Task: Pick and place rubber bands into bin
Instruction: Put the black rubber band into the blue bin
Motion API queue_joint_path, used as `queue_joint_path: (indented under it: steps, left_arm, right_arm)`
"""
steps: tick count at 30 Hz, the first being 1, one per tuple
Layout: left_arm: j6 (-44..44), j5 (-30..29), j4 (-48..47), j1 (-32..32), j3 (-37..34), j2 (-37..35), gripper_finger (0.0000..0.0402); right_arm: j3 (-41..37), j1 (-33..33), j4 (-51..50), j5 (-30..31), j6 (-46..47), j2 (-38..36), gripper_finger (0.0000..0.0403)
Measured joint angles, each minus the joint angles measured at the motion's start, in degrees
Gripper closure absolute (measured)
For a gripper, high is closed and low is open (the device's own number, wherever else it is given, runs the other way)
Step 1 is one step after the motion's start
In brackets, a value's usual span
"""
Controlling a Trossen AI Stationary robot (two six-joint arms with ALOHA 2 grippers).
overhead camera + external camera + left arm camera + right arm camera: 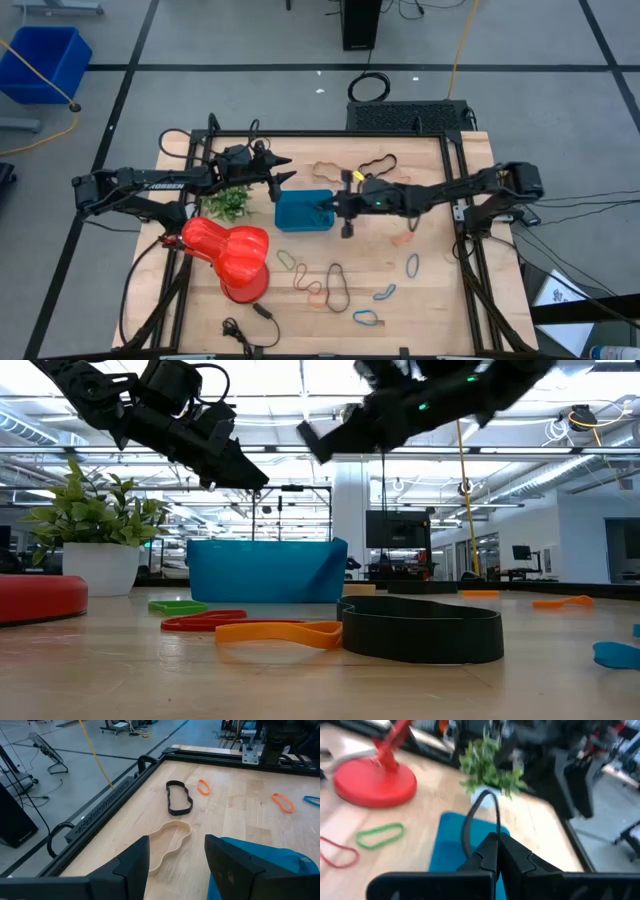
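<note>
The teal bin (303, 210) sits mid-table, its bottom flat on the wood; it also shows in the low view (265, 570). My right gripper (333, 207) hangs over the bin's right end, shut on a black rubber band (479, 812). My left gripper (288, 170) waits open just beyond the bin's far left corner, with nothing between its fingers (177, 855). Loose rubber bands lie flat on the table: a black one (179, 797) and a tan one (170, 840) beyond the bin, a green one (379, 834) and a red one (337, 852) nearer the front. My right gripper pinches the black rubber band at one end of its loop (489, 836) between its two shut fingers. The fingers come nearly level from the table's right. The loop (470, 815) arches out ahead of the fingertips, clear of the table, above the bin (451, 845).
A red desk lamp stands at the front left, and a small potted plant (228, 203) stands left of the bin. Several more bands are strewn over the front right (337, 285). A black frame rail (455, 190) edges the table.
</note>
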Motion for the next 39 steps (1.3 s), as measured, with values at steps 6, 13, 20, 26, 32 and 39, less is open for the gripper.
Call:
queue_joint_path:
  steps: [6,13,20,26,32,39]
  left_arm:
    - [0.0,0.0,-0.1,0.0,0.0,0.0,0.0206]
    - [0.0,0.0,-0.1,0.0,0.0,0.0,0.0206]
    - [0.0,0.0,-0.1,0.0,0.0,0.0,0.0206]
    - [0.0,0.0,-0.1,0.0,0.0,0.0,0.0206]
    - [0.0,0.0,-0.1,0.0,0.0,0.0,0.0206]
    - [0.0,0.0,-0.1,0.0,0.0,0.0,0.0206]
  right_arm:
    - [4.1,-1.0,-2.2,-0.1,0.0,8.2,0.0403]
    - [4.8,-1.0,-3.1,-0.1,0.1,14.3,0.0403]
    - [4.8,-1.1,-2.8,0.0,1.4,14.7,0.0399]
    - [4.8,-1.0,-2.0,0.1,1.5,14.7,0.0382]
    - [4.8,-1.0,-2.4,0.1,2.4,14.7,0.0376]
    - [4.8,-1.0,-2.8,0.1,3.1,14.7,0.0375]
